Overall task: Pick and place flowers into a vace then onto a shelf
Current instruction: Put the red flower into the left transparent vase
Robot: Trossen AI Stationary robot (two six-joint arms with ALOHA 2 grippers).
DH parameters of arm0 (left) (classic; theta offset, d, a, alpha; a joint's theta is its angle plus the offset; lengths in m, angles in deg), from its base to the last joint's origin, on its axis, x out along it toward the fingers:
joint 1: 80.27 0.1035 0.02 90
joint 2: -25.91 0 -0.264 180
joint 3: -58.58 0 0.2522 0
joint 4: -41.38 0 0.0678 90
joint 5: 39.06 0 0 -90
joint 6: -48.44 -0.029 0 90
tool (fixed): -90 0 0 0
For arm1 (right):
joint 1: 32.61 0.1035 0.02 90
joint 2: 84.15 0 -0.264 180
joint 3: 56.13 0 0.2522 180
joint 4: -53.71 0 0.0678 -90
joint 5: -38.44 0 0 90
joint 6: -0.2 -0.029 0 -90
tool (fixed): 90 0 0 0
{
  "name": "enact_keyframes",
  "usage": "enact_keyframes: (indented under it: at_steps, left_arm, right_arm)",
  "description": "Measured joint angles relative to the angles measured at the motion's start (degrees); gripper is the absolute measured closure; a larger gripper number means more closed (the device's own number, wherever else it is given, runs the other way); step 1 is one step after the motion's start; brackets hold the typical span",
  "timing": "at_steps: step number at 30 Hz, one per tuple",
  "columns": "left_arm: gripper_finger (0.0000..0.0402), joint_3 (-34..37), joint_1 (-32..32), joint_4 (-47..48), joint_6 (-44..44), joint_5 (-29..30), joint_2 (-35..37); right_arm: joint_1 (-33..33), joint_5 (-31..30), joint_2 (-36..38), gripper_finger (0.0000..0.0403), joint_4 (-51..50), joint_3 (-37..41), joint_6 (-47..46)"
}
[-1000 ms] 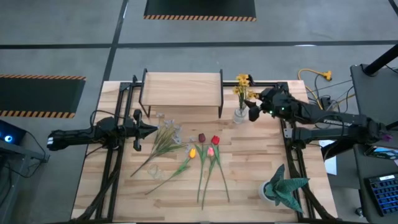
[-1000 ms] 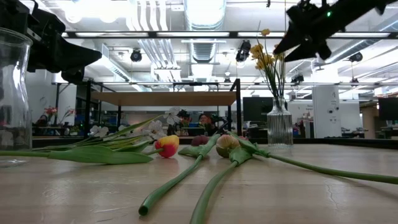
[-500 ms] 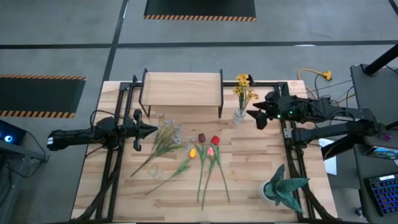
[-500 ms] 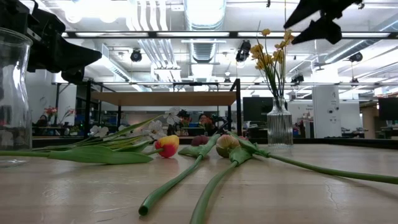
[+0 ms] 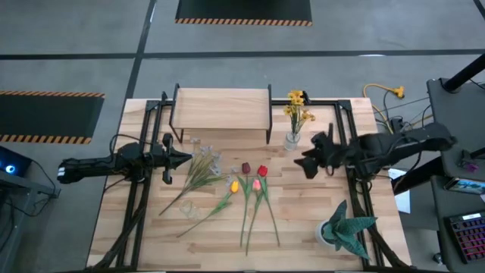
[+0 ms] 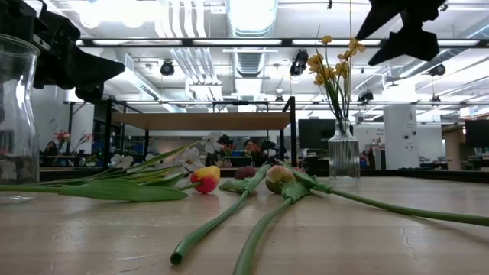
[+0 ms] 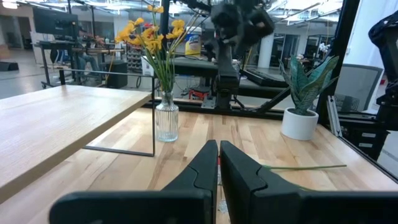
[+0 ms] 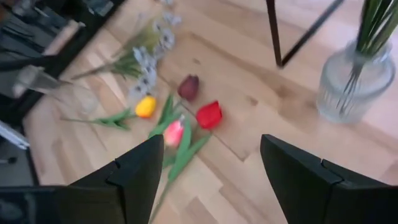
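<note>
The yellow-bloomed bunch (image 5: 295, 111) stands with its stems in a small ribbed glass vase (image 5: 292, 140) on the table, right of the shelf (image 5: 222, 108). Maroon (image 5: 245, 167), red (image 5: 262, 171), yellow (image 5: 234, 186) and pink (image 5: 256, 184) tulips lie flat at mid-table, with the pale blossom spray (image 5: 201, 167) left of them. My right gripper (image 5: 307, 163) hovers open above the table, near of the vase; its wrist view looks down on the tulips (image 8: 209, 115). My left gripper (image 5: 182, 158) is shut, level, left of the spray.
A green spiky potted plant (image 5: 345, 227) stands at the near right corner. An empty clear glass vessel (image 6: 15, 114) sits near the table's near left. Black frame rails (image 5: 138, 205) run along both sides. Bare wood lies between the tulip stems and the plant.
My right gripper has drawn away from the yellow bunch in the vase, moving toward the table's near edge. The bunch's blooms have spread a little to the right. The left arm has kept still.
</note>
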Motion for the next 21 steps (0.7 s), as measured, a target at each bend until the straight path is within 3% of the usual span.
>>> enact_keyframes:
  at_steps: [11, 21]
  left_arm:
    - [0.0401, 0.0, 0.0, 0.0, 0.0, 0.0, 0.0]
    - [0.0401, 0.0, 0.0, 0.0, 0.0, 0.0, 0.0]
  right_arm:
    - [12.9, -7.9, -17.8, 0.0145, 1.7, -0.3, -16.2]
    - [14.8, -7.1, -33.4, 0.0145, 11.6, -1.7, -21.6]
